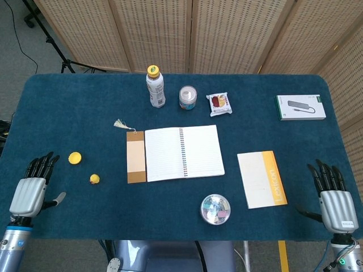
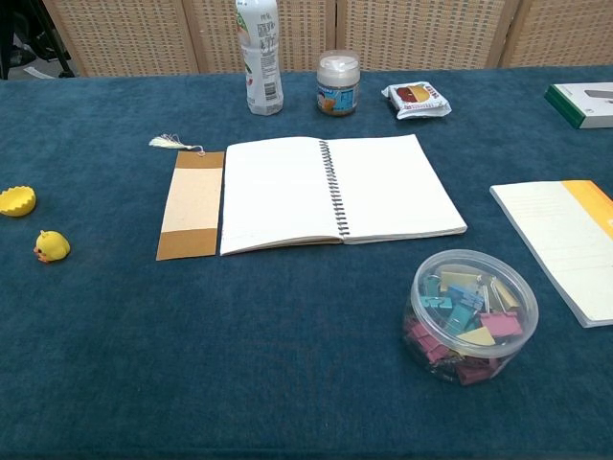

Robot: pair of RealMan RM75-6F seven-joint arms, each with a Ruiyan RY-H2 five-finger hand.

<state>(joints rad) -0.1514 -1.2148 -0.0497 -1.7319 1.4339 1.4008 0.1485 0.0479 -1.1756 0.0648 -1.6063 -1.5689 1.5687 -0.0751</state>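
Note:
An open spiral notebook lies in the middle of the blue table, with a brown bookmark with a tassel along its left edge. My left hand rests flat on the cloth at the near left, fingers apart and holding nothing; a small yellow duck and a yellow shell piece lie to its right. My right hand lies flat at the near right, fingers spread and empty, beside a white and orange pad. The chest view shows neither hand.
A round clear tub of coloured binder clips stands near the front edge. Along the back are a white bottle with a yellow cap, a small jar, a snack packet and a white and green box.

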